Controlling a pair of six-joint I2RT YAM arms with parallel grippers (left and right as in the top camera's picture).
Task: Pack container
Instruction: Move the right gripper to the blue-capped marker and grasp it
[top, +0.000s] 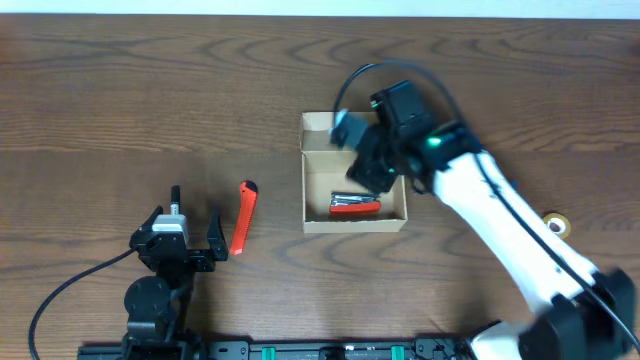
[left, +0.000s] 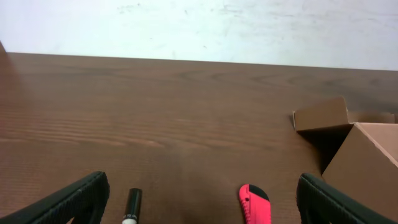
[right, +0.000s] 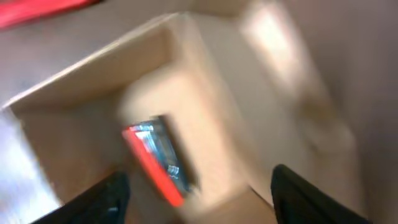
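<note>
**Box open, both grippers empty**

From above, you see the container (top: 355, 224) mid-table. Its open top faces up, it is a bit longer from 3 to 9 o'clock, and its flap is at 12. Your right gripper (top: 372, 170) hangs over it, fingers apart, holding nothing. Its blurry wrist view shows a red tool (right: 152, 165) inside. Your left gripper (top: 187, 235), at 8 o'clock from the box, gapes wide and empty.

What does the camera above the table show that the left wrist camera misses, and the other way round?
Only overhead: a red tool lying inside the open box, the right arm over it, a tape roll. Only left wrist: the box's outer side, seen low from table level. Both: the box, the orange cutter, the wooden table, the left end effector open.
</note>
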